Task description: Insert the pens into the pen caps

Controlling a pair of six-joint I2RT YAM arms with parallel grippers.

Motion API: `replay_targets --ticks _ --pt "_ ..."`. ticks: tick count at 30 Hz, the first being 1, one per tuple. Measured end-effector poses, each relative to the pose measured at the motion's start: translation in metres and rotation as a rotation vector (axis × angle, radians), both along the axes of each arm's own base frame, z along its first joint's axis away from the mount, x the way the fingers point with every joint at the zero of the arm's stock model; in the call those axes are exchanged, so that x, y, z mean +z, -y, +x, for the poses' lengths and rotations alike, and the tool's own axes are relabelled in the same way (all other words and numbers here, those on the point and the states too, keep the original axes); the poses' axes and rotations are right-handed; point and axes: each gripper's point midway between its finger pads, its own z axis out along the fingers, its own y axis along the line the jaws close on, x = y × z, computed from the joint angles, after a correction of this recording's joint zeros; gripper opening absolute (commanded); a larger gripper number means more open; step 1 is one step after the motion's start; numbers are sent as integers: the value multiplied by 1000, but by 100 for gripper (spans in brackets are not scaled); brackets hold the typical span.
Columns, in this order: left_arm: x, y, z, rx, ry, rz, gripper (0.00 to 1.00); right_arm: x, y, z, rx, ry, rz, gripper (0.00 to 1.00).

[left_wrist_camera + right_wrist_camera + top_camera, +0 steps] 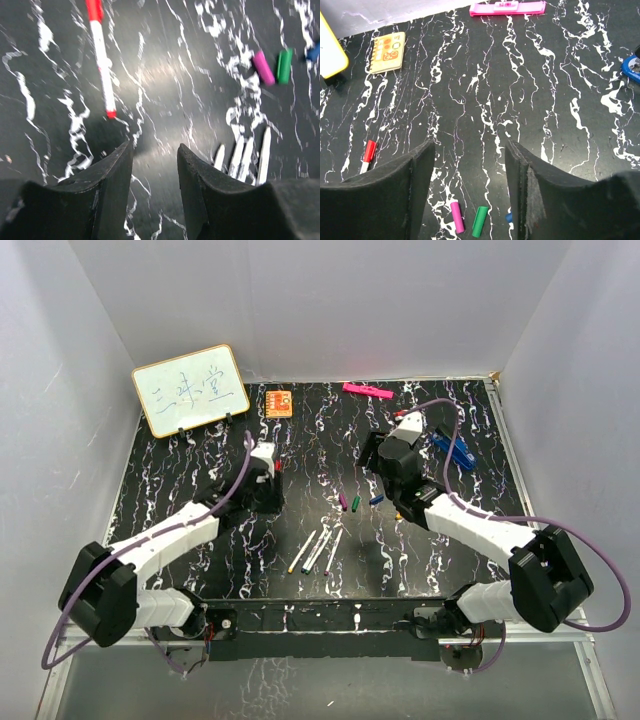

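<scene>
My left gripper hangs open over bare tabletop, nothing between its fingers. A white pen lies just ahead of it, red at both ends, the far end thicker like a cap. My right gripper is open too, above three loose caps: purple, green and blue. Several uncapped white pens lie side by side nearer the arm bases. The left wrist view also shows the purple cap and green cap.
A small whiteboard stands at the back left, an orange notepad beside it. A flat pink bar lies at the back edge. Blue clip-like pieces sit right of my right arm.
</scene>
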Motion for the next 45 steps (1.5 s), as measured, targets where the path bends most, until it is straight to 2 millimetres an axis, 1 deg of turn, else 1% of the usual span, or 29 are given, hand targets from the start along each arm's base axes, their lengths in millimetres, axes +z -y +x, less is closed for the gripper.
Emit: replay_targets --ticks 4,7,12,16,18,23,26,33,38,45 --pt "-15 15 -38 -98 -58 33 39 -4 5 0 -12 -19 5 46" --pt "-24 24 -61 -160 -96 55 38 -7 10 2 -20 -29 19 45" --pt "-35 27 -80 -199 -140 78 38 -18 24 -2 -44 -63 28 46" --pt "-36 31 -88 -218 -151 81 38 -21 31 -4 -64 -79 33 47" --pt "-38 35 -91 -230 -157 84 38 -23 34 -8 -67 -81 35 47" --pt "-53 41 -104 -270 -197 120 38 -26 40 -15 -75 -90 38 47" --pt "-57 42 -109 -285 -209 137 38 -28 41 -17 -78 -95 41 47" --pt "-62 45 -116 -309 -224 163 38 -30 44 -18 -85 -100 44 47" --pt "-70 42 -120 -311 -248 196 38 -30 44 -18 -87 -101 48 47" --pt "-69 45 -124 -319 -256 204 38 -30 43 -18 -85 -101 53 47"
